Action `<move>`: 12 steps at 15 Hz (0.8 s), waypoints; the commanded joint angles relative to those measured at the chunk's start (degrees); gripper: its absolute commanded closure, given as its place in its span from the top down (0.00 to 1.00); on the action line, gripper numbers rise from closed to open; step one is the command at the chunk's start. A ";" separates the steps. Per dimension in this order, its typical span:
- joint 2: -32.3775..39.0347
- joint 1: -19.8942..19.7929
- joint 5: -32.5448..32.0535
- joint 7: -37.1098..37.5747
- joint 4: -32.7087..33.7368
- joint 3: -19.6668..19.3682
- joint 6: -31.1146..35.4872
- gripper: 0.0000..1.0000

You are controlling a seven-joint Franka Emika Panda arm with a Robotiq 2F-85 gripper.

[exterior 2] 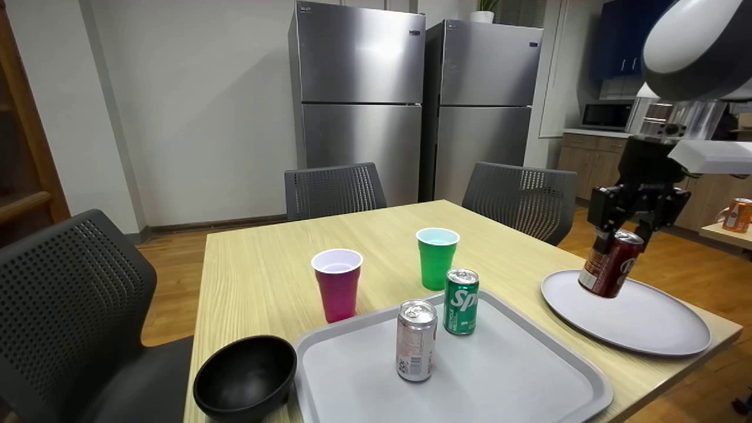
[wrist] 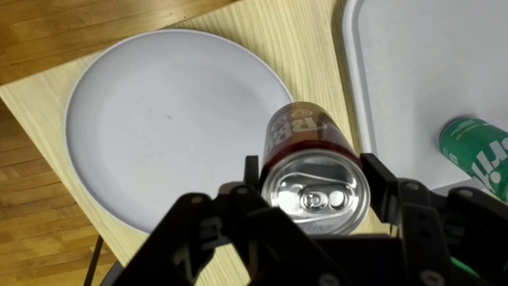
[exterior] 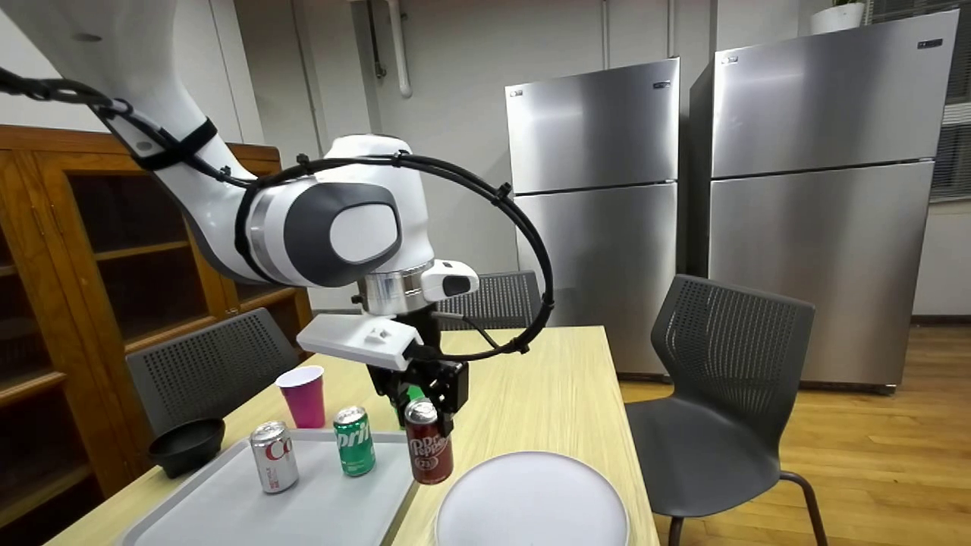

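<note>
A black gripper (wrist: 312,171) clasps a red Dr Pepper can (wrist: 307,129) at the lower centre of the wrist view, its fingers (wrist: 381,178) parted only to the can's width. In an exterior view, the can hangs at right, seen against a pale plate (exterior 2: 646,323); its height above the table (exterior 2: 264,264) is hard to judge. At lower centre, a green Sprite can (exterior 2: 461,305) and a silver can (exterior 2: 416,343) stand on a grey tray (exterior 2: 517,370); a purple cup (exterior 2: 338,294) and a green cup (exterior 2: 437,261) stand mid-frame, with a black bowl (exterior 2: 244,379) at lower left.
</note>
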 commanded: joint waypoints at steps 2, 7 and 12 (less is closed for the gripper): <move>-1.55 3.49 4.03 -4.03 0.01 2.08 -2.02 0.39; -1.46 7.30 4.02 -4.66 0.02 5.38 -2.49 0.39; -1.20 10.67 3.45 -4.22 0.03 8.84 -3.49 0.39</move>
